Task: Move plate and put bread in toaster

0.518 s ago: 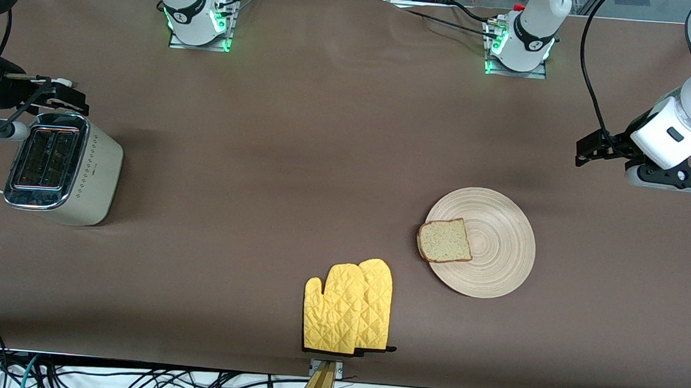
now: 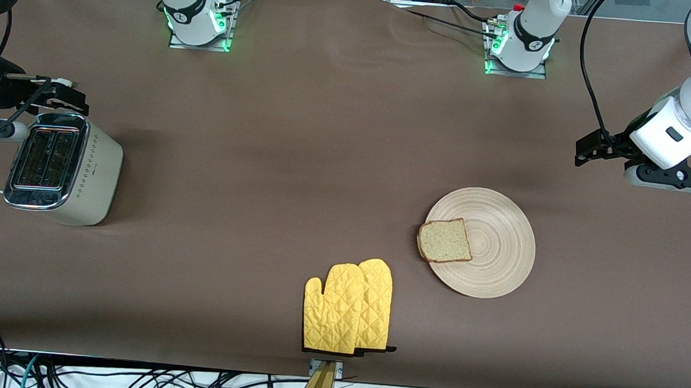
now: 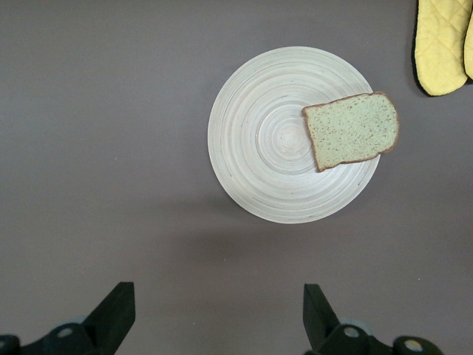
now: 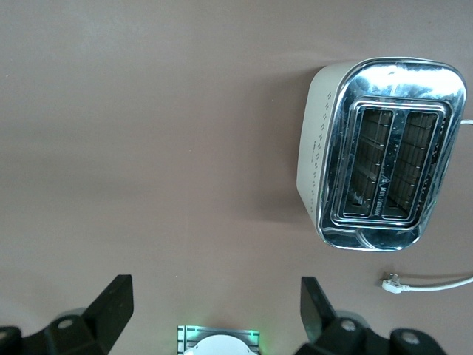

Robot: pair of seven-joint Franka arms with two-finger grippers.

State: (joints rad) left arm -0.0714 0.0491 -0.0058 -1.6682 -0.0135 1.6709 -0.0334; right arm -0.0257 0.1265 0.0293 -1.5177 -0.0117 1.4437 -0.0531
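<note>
The pale wooden plate (image 2: 500,260) lies on the brown table toward the left arm's end, and the bread slice (image 2: 444,241) lies flat on its rim, on the side toward the mitts. The cream toaster (image 2: 68,168) stands at the right arm's end with both slots empty. My left gripper (image 2: 589,150) is open and empty in the air over bare table, beside the plate. The left wrist view shows the plate (image 3: 259,148) and the bread (image 3: 351,131) past the gripper (image 3: 216,290). My right gripper (image 2: 66,99) is open and empty, high in the air beside the toaster. The right wrist view shows the toaster (image 4: 377,155) beside the gripper (image 4: 214,282).
A pair of yellow quilted oven mitts (image 2: 347,308) lies near the table's front edge, nearer the camera than the plate; one also shows in the left wrist view (image 3: 440,44). The toaster's white cord (image 4: 429,283) loops back, its plug lying on the table. The arm bases (image 2: 200,20) stand along the table's edge farthest from the camera.
The left arm's hand has not moved. The plate, bread, toaster and right arm have not moved.
</note>
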